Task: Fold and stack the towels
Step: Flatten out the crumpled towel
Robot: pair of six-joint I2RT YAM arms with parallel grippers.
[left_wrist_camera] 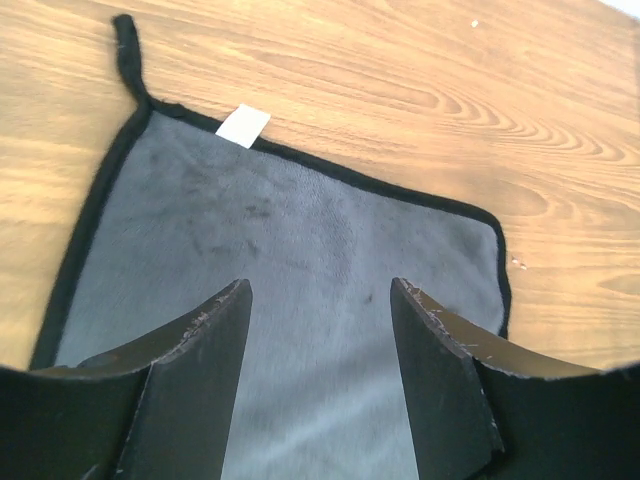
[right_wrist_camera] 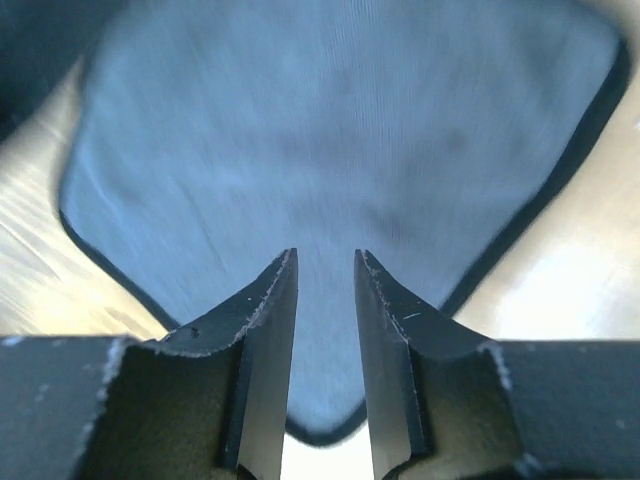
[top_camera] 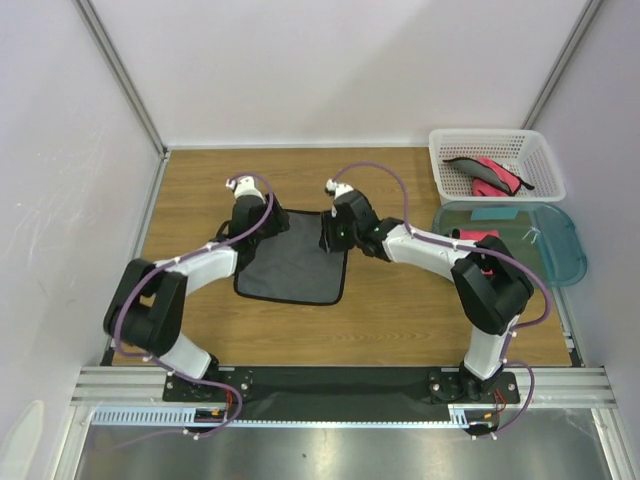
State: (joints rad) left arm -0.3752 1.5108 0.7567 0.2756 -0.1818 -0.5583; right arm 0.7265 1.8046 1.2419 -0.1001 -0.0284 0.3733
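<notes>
The towel (top_camera: 290, 262) lies flat at mid-table (top_camera: 400, 310). My left gripper (left_wrist_camera: 320, 290) hangs open over its far-left corner. My right gripper (right_wrist_camera: 325, 258) is nearly closed at the far-right corner, but I can't tell if it grips. A shallow pinch could slip and skew the fold.

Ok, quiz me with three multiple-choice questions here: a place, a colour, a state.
1. Where does the spread towel lie? A in the white lattice basket; B on the wooden table; C in the teal tub.
2. Which colour faces up on it? A yellow; B pink-red; C dark grey.
3. How is the left gripper? A open above the towel; B shut on the towel; C out of view.
1 B, it lies flat on the wood; 2 C, dark grey from above; 3 A, fingers apart over the cloth.
</notes>
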